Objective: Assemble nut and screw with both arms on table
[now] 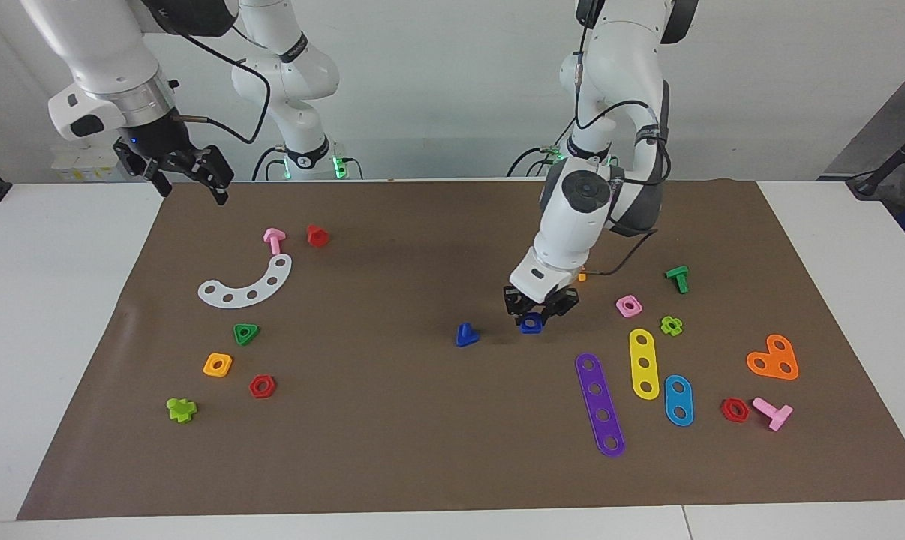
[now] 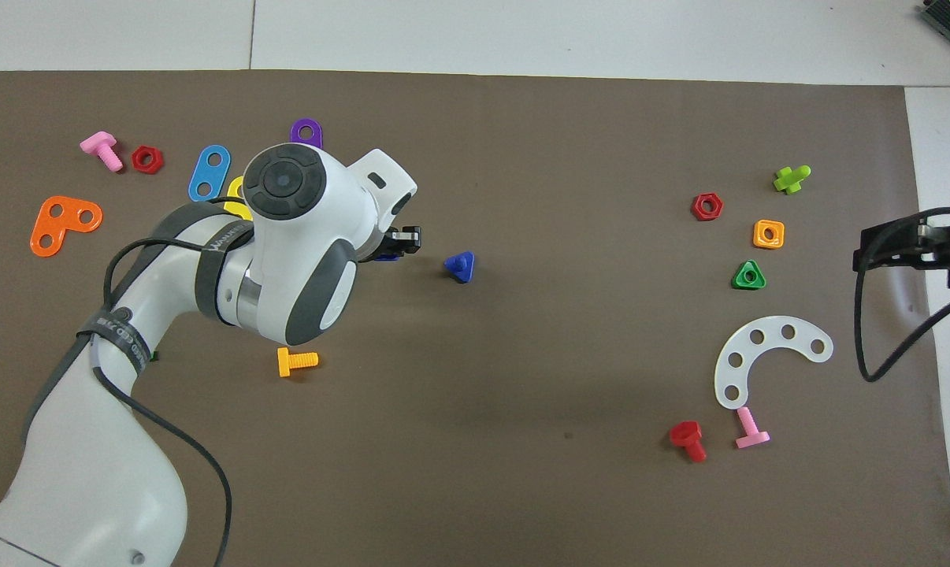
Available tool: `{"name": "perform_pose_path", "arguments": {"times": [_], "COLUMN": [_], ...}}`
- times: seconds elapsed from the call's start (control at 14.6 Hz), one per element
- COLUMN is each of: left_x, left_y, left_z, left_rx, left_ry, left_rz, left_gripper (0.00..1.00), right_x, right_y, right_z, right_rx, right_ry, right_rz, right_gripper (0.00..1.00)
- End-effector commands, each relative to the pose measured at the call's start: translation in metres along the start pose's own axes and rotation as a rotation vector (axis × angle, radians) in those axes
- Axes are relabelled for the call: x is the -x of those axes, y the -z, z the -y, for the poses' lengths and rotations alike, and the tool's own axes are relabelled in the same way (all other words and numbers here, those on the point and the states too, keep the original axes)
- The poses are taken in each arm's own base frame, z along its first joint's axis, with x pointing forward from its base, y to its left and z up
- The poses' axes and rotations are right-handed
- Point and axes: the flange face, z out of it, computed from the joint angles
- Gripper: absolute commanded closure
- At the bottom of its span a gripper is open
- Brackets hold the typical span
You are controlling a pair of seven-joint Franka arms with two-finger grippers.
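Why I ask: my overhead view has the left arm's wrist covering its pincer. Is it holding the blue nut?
Observer: Yes. The facing view shows the left pincer shut on the nut, low over the mat beside the screw. The nut clears the mat.
Operator: Is anything hidden under that arm?
Observer: A pink square nut lies on the mat there.
Operator: How high is the right pincer?
Observer: The right pincer hangs open, well above the mat's edge, while that arm waits.
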Motion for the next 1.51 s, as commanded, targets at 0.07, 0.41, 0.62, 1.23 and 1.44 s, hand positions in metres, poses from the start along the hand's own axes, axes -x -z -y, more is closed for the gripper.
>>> {"name": "perform_pose_path", "arguments": {"times": [0.07,0.41,0.62,1.23,1.44], "left_x": [0.001,-0.001,-0.002,-0.001,-0.002], "left_y": [-0.015,-0.021,-0.023,-0.043,-0.045], "left_z": [-0.056,-0.084,-0.091,-0.089,-0.086], "left_rx": [0.013,0.025,0.03,0.009,0.005], "left_ry": [0.031,0.043,0.035,0.028,0.03], "left_rz": [0.042,0.032,0.025,0.034,0.034], "left_gripper": [0.71,0.71,0.71,0.74,0.74], "right_x": [0.007,0.005,0.005,0.005,0.005], "right_y": [0.002,0.002,0.001,0.001,0.001], "right_z": [0.001,0.0,0.0,-0.003,-0.003], "right_rx": [-0.027,-0.029,-0.028,-0.029,-0.029], "right_ry": [-0.013,-0.009,-0.007,-0.007,-0.009], "right_rz": [-0.01,-0.019,-0.018,-0.019,-0.019], "right_gripper": [0.0,0.0,0.0,0.0,0.0]}}
